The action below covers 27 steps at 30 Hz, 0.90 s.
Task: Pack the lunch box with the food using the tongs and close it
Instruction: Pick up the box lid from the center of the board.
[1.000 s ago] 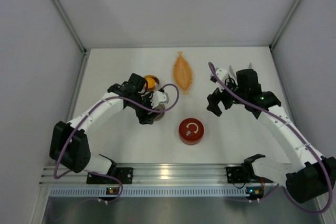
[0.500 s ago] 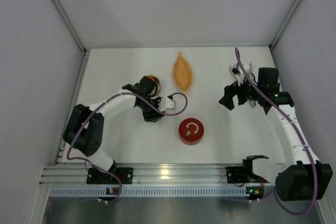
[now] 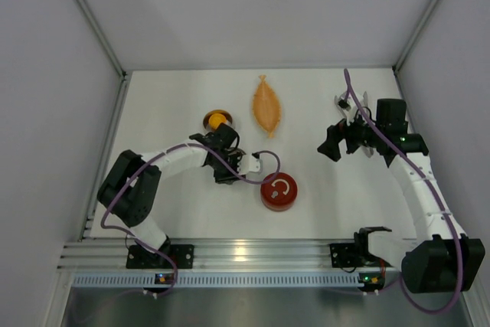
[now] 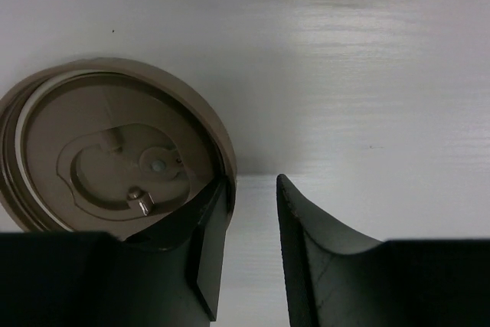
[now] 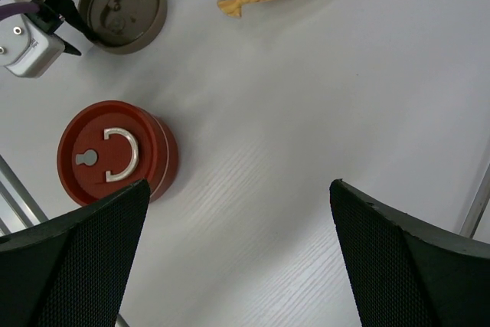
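Left of centre in the overhead view, the food (image 3: 219, 119) — one orange-yellow rounded piece — sits inside a round tin (image 3: 207, 117) on the white table (image 3: 168, 105), apart from both arms. Just below that tin, the left fingers (image 4: 203, 258) reach down to a flat brown round lid (image 4: 115, 151). In the left wrist view these fingers stand narrowly apart, with bare table showing in the gap; one finger overlaps the lid's lower-right rim; the other lies off the lid, over the table; nothing is seen pinched between them. At lower centre of the overhead view, a red round container (image 3: 277, 191) with a curved silver handle on top stands upright; it is near the left fingers but apart from them. An orange leaf-shaped dish (image 3: 267, 106) lies at upper centre. At the right of the frame, the right fingers (image 5: 69, 266) are spread wide above bare table, with nothing between them. The tongs (image 3: 338, 102) lie at upper right — only two silver ends and a part further down show around the right arm; the rest is hidden.
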Motion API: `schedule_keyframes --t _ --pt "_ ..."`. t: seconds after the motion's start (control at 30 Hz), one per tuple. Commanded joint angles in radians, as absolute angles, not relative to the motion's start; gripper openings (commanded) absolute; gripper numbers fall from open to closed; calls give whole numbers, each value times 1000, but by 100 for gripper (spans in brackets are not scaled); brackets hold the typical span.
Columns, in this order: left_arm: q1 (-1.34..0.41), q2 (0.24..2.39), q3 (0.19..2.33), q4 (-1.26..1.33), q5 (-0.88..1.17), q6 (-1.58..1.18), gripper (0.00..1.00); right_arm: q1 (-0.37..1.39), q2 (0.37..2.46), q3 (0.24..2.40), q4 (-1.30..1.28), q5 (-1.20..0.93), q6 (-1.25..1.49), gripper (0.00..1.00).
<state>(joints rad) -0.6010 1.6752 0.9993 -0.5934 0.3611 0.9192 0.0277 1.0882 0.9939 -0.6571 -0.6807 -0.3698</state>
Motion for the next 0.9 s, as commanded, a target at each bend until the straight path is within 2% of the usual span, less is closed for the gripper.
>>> schedule_keyframes --t 0.0,0.27,0.33,0.67,0.87 --pt "-630 1667 950 -560 330 920 36 11 1092 1005 -658 -729 -365 99" --pt "-669 1675 905 -538 302 859 11 11 1098 1009 -654 -747 -353 99" --pt "-678 1669 914 -545 301 832 1 9 1100 1008 -643 -756 -345 99" --pt "-677 1502 1166 -785 478 583 0 11 1120 1019 -583 -811 -285 99" --pt "-652 1444 1353 -946 711 500 0 9 1132 1019 -513 -883 -206 100"
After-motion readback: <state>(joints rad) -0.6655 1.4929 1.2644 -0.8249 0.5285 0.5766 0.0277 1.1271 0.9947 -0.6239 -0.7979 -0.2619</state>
